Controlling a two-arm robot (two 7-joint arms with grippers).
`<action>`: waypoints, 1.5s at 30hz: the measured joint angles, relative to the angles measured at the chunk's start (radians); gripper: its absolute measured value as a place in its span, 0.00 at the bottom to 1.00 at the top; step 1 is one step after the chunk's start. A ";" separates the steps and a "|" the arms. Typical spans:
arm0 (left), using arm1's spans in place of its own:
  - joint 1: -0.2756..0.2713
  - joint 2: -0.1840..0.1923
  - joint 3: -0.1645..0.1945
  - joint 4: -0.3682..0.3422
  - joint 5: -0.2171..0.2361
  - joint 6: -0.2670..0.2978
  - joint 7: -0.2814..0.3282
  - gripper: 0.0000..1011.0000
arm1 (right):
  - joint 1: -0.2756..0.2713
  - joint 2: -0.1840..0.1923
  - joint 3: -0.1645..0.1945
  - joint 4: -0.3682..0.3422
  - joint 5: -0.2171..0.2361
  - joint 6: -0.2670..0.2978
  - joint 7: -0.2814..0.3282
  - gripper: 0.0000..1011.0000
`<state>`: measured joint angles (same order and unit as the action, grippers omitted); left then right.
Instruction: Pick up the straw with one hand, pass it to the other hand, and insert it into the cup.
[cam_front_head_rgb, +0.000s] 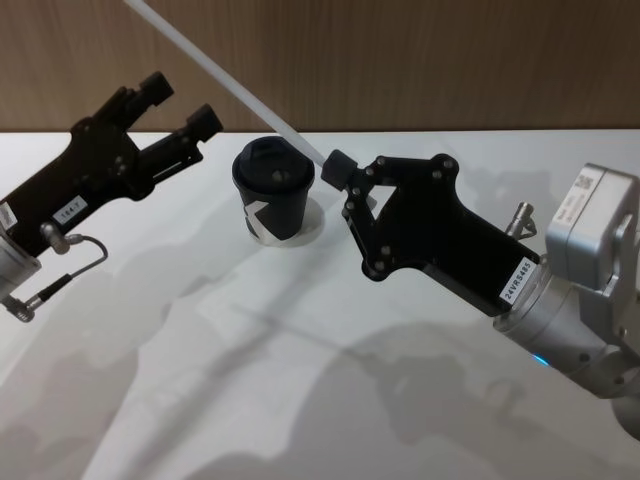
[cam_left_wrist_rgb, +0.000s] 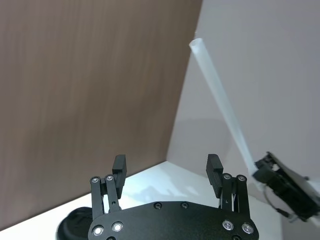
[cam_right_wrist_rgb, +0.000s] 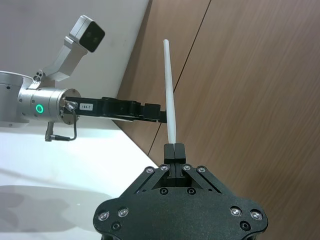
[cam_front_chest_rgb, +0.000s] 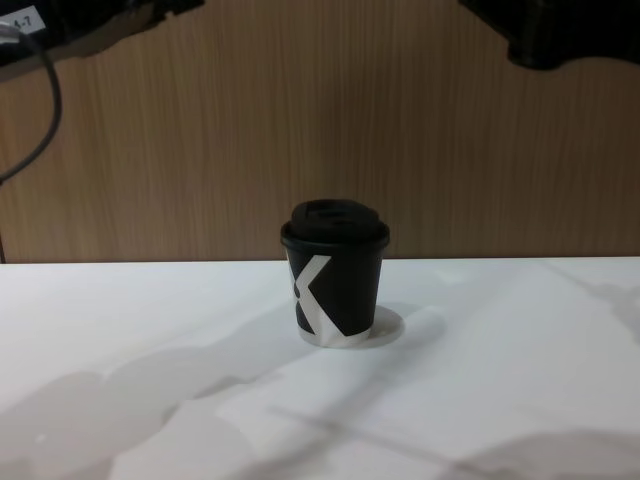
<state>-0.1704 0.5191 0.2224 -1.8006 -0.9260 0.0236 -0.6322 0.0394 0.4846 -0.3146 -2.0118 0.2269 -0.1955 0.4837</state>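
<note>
One step of three looks done: the straw (cam_front_head_rgb: 225, 75) is off the table (cam_front_head_rgb: 200, 400) and gripped. The pass and the insertion are, by my reading, still to come, since the lid carries no straw.

Left gripper (cam_front_head_rgb: 182, 105) hovers above the table to the left of the cup (cam_front_head_rgb: 273, 190), its jaws spread wide and empty. Its own wrist view shows the straw off to one side of the gap, not between the fingers, so it touches nothing.

Cup stands upright near the table's far edge, lid on, between the two grippers.

Right gripper (cam_front_head_rgb: 333, 168) sits just right of the cup's lid with its jaws closed narrow on the straw's lower end. From there the straw slants up and to the left, passing above the far rim of the lid and over the left gripper, clear of both. Whether the very bottom tip pokes out below the fingers I cannot tell.
</note>
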 joint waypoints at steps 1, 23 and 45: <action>-0.003 0.001 0.002 0.002 -0.005 0.002 -0.008 0.99 | 0.000 0.000 0.000 0.000 0.000 0.000 0.000 0.00; -0.077 -0.002 0.055 0.074 -0.128 0.015 -0.219 0.99 | 0.000 0.000 0.000 0.000 0.000 0.000 0.000 0.00; -0.110 -0.062 0.082 0.116 -0.222 0.004 -0.234 0.99 | 0.000 0.000 0.000 0.000 0.000 0.000 0.000 0.00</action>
<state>-0.2805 0.4566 0.3044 -1.6850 -1.1480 0.0275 -0.8657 0.0394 0.4846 -0.3146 -2.0117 0.2269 -0.1955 0.4837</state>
